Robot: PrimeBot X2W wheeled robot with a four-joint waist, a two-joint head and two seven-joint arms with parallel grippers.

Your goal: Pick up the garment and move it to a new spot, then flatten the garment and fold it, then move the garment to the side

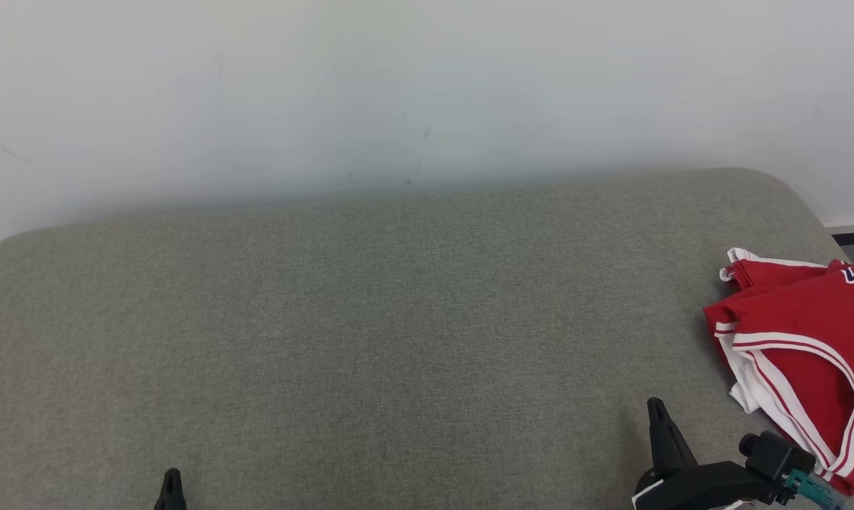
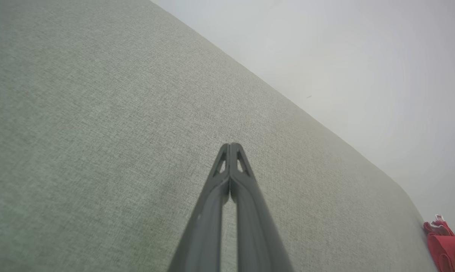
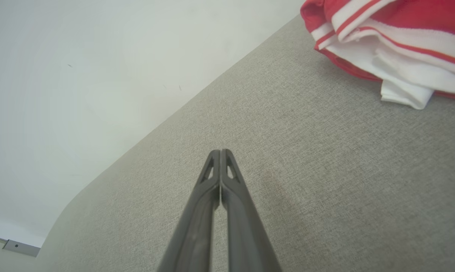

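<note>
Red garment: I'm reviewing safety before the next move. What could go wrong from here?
1. The red garment lies near the grey cushion's right end; a push might slide it off.
2. The right pincer, nearest it, and the left pincer are both shut; going in like that would likely shove the cloth, not grasp it.
3. Its layers lie bunched, so a pinch may catch only one.

Left pincer (image 1: pixel 172 478) sits over the padded surface's (image 1: pixel 398 319) near edge toward its left corner, fingers pressed tip to tip, empty. Right pincer (image 1: pixel 657 407), toward the near right corner, is likewise closed and empty.
</note>
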